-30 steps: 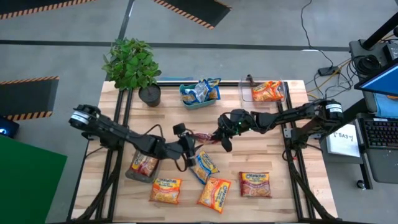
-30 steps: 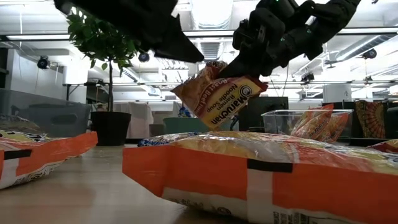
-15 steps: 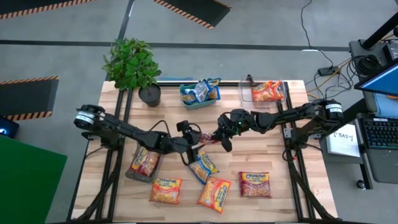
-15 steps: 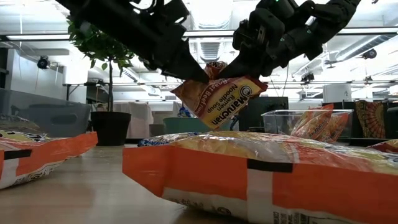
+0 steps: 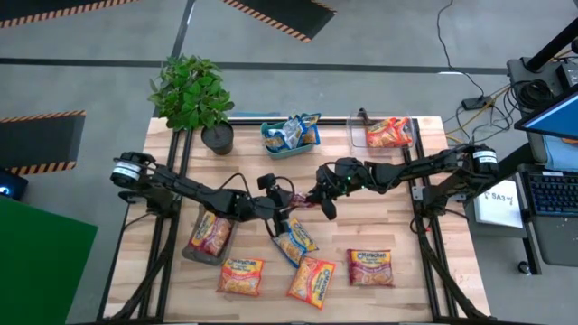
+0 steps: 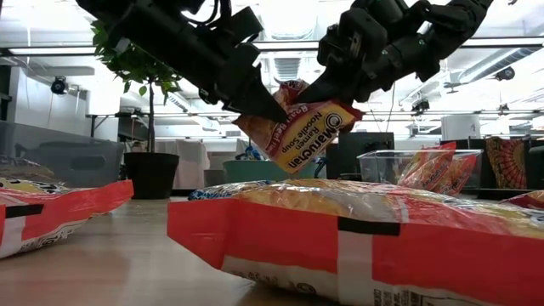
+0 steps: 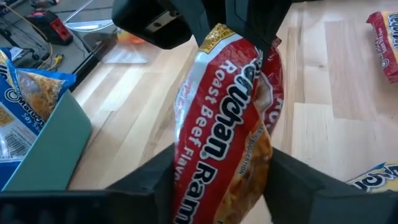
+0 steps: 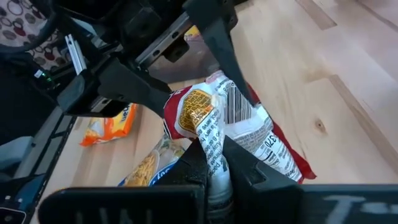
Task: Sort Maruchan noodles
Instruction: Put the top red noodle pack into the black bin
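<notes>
Right hand (image 5: 315,196) pinches red packet (image 5: 301,199) edge midair; open left hand (image 5: 284,202) straddles it.

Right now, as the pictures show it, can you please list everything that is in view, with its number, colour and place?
Table: one, light wood.
Potted plant: one, green in a dark pot, back left corner.
Teal tray: one, back middle, holding blue-and-white packets.
Right clear bin: one, back right, holding orange packaging.
Left grey bin: one, left side, holding a red packet.
Orange packets: two, lying along the front.
Red-pink packet: one, front right.
Blue-and-white packet: one, middle front.
Held red packet: one, in the air over the table's middle.
Left gripper: dark, at the held red packet.
Right gripper: dark, shut on the held red packet.
</notes>
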Robot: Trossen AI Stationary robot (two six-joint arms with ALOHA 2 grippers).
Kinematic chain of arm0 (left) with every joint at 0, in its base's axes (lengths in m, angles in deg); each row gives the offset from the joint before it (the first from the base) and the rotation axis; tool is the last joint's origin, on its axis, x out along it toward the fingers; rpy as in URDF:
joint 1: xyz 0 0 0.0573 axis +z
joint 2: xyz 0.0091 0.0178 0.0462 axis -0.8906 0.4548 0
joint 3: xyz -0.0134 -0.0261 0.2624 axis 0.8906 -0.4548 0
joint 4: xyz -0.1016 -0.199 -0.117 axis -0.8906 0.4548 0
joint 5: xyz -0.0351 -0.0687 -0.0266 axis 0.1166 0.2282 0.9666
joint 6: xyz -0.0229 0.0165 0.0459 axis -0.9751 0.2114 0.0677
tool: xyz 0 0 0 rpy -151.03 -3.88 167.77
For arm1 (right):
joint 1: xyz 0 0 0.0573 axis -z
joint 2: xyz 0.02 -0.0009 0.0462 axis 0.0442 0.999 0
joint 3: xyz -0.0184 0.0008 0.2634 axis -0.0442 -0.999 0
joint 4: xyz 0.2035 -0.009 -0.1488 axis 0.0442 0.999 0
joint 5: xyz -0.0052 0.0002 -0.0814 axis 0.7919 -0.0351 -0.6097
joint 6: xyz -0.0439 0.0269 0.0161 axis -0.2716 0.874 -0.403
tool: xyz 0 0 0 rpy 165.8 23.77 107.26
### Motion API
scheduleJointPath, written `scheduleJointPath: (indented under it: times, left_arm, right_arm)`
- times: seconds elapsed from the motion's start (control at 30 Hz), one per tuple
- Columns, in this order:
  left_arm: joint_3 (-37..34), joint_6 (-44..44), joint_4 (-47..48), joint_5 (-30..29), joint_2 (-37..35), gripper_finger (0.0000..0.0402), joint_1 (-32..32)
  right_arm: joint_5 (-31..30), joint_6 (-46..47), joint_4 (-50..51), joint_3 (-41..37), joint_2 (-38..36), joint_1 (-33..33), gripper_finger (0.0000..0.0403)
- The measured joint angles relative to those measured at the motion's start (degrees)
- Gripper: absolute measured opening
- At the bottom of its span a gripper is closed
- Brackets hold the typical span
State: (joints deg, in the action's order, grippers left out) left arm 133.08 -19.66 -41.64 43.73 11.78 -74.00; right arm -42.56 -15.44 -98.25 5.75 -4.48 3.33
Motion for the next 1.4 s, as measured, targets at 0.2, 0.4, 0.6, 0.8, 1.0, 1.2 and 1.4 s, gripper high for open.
scheduleJointPath:
  times: [0.2, 0.4, 0.6, 0.8, 1.0, 1.2, 1.4]
  left_arm:
    - [0.0, -0.2, 0.3, 0.0, 0.0, 0.0084, 0.0]
    - [0.0, -0.3, 0.2, 0.0, -0.2, 0.0033, -0.2]
    - [0.0, -2.2, 2.8, 0.5, -2.0, 0.0029, -1.5]
    - [0.8, -9.9, 12.4, 5.6, -8.8, 0.0029, -3.4]
    - [11.6, -24.0, 38.6, 11.3, -14.7, 0.0029, -5.3]
    - [26.8, -38.4, 75.3, 13.2, -13.6, 0.0029, -7.2]
    - [38.7, -61.7, 102.5, 19.9, -10.1, 0.0029, -8.0]
  right_arm:
    - [-0.4, 1.5, -1.0, 0.0, 0.0, 0.0, 0.0061]
    - [-0.3, 3.8, -0.5, 0.0, -1.8, 0.5, 0.0137]
    - [-0.4, 4.0, 5.1, 0.1, -9.4, 2.3, 0.0201]
    - [-1.0, 0.1, 12.0, 0.1, -19.5, 3.4, 0.0226]
    - [-5.6, -4.9, 14.1, 0.1, -25.8, 3.5, 0.0228]
    - [-7.0, -7.9, 14.3, 0.1, -27.4, 3.4, 0.0228]
    - [-7.9, -9.3, 14.6, 0.1, -26.2, 3.4, 0.0228]
